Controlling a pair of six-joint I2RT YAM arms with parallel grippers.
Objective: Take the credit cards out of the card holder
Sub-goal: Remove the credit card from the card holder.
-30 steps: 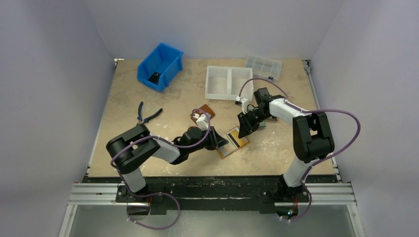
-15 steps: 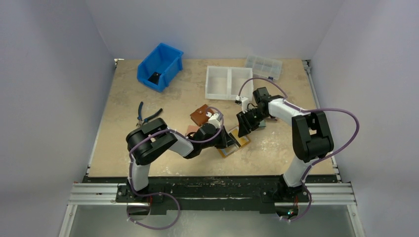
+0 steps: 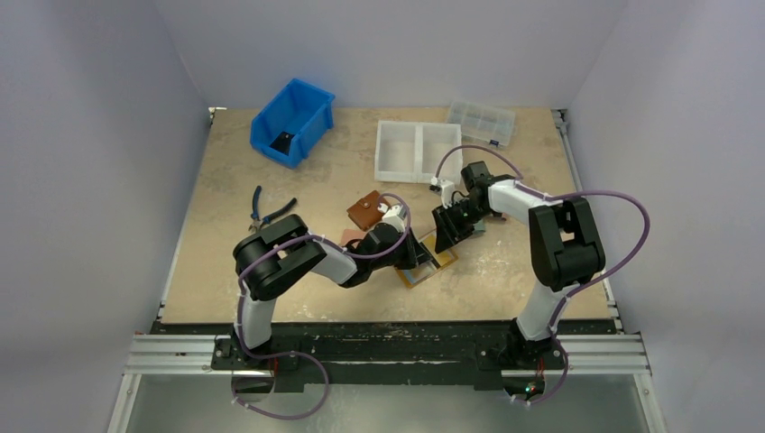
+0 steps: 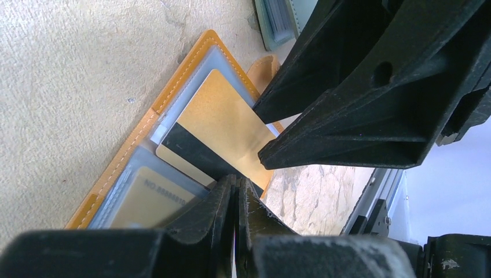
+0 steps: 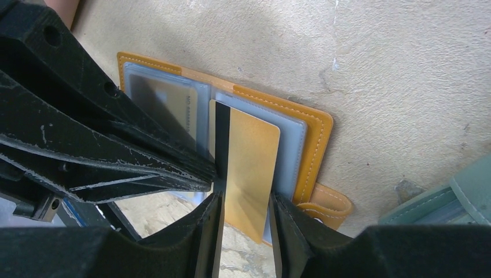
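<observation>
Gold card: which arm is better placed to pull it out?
Right, likely: the left gripper is shut on the card by its striped edge, but the right gripper's open jaws straddle it and are closing.

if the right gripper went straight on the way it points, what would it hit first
Most likely the gold plastic card with the black stripe, which sits between the jaws of the right gripper, then the open mustard-orange leather-like card holder under it. Depth is unclear from the wrist view.

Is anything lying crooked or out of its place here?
Yes: one gold card lies slanted across the open holder and overhangs its edge, with the left gripper shut on its striped side.
</observation>
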